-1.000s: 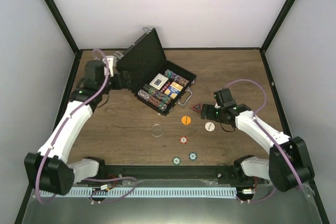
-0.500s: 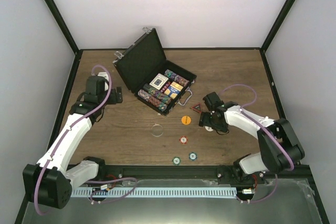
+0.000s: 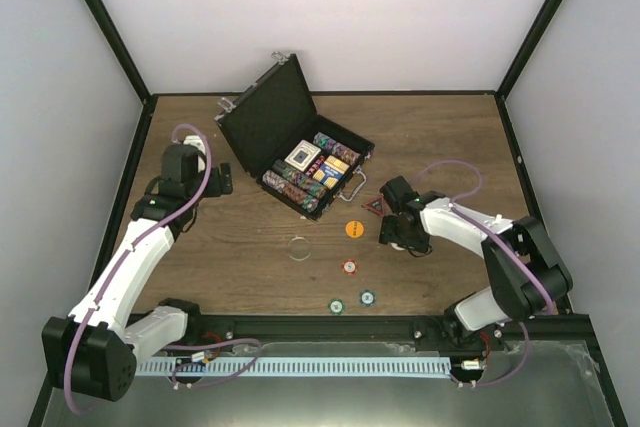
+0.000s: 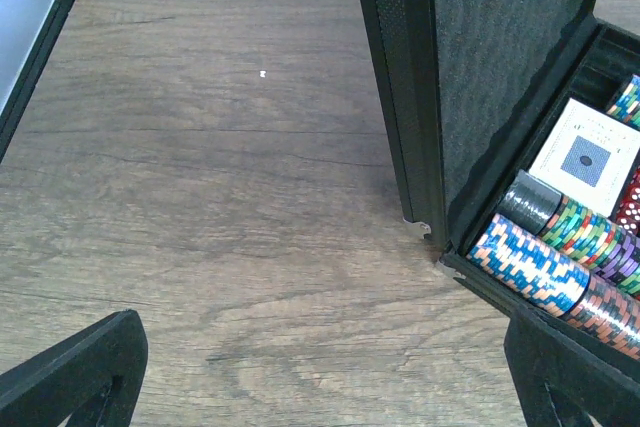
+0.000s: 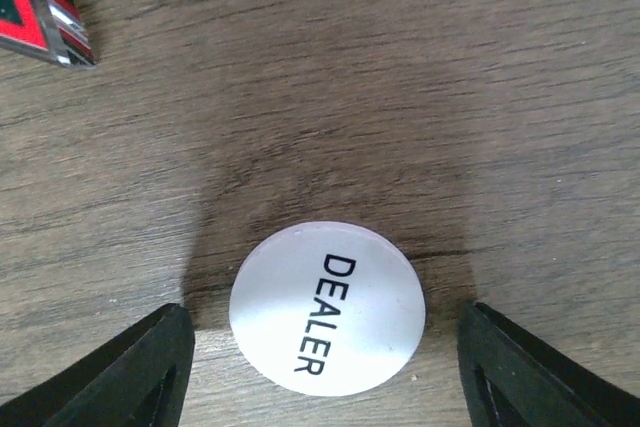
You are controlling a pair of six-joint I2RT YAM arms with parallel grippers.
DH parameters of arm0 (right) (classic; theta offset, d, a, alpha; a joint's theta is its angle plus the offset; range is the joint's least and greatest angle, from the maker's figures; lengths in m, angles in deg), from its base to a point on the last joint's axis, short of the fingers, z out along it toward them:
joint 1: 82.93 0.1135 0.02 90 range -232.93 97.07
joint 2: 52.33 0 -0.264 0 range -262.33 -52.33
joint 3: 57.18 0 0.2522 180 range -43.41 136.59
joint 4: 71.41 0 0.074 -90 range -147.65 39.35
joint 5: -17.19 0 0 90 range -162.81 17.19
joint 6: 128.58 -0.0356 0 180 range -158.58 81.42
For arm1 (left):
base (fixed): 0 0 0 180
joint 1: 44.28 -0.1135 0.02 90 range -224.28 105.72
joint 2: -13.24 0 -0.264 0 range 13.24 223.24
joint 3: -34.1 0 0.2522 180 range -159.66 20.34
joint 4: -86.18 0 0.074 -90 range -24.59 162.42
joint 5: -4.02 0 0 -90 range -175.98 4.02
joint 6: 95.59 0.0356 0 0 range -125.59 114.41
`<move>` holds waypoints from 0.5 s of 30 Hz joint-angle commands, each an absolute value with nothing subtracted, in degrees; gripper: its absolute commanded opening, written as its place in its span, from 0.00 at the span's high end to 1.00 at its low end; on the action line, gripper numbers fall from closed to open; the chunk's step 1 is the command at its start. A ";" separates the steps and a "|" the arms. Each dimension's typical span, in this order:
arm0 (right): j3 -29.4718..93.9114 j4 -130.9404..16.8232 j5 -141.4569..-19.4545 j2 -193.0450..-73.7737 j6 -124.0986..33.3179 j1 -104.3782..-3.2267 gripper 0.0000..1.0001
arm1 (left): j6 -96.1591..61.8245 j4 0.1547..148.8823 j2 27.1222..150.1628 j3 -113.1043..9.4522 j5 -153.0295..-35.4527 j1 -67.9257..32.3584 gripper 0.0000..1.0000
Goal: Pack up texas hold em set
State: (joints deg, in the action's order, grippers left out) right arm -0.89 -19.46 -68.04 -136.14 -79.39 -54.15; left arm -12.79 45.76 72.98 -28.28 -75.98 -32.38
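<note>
presently the right gripper [image 5: 322,347], jaws apart, straddles the white dealer button [image 5: 327,308]: likely light, stiff, slick; pinch across its rim.

The wooden table [image 3: 440,137] carries an open black case [image 3: 265,127] at eleven o'clock from its middle. A triangular marker [image 3: 376,208] lies at three o'clock and an orange button [image 3: 353,229] at four. A white button [image 5: 327,308] marked DEALER lies near the marker. A clear disc [image 3: 298,247] sits at seven, and three loose chips [image 3: 349,267] lie toward six.
</note>
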 commanded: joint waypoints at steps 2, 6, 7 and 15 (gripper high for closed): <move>0.72 -18.85 -67.07 -138.37 -79.71 -53.32 0.29 | -12.36 46.66 72.03 -27.60 -76.19 -32.42 0.00; 0.79 -18.97 -67.10 -138.96 -79.49 -53.14 0.34 | -12.36 46.75 72.02 -27.64 -76.22 -32.41 0.00; 0.79 -19.05 -67.04 -139.06 -79.45 -53.14 0.35 | -12.38 46.82 72.10 -27.64 -76.29 -32.41 0.00; 0.30 -20.31 -69.29 -138.97 -79.15 -52.55 0.41 | -12.36 46.93 72.12 -27.60 -76.48 -32.42 0.00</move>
State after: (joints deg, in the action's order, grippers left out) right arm 0.22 -18.87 -66.62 -137.89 -78.91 -53.59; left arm -12.79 45.89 72.96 -28.28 -76.16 -32.38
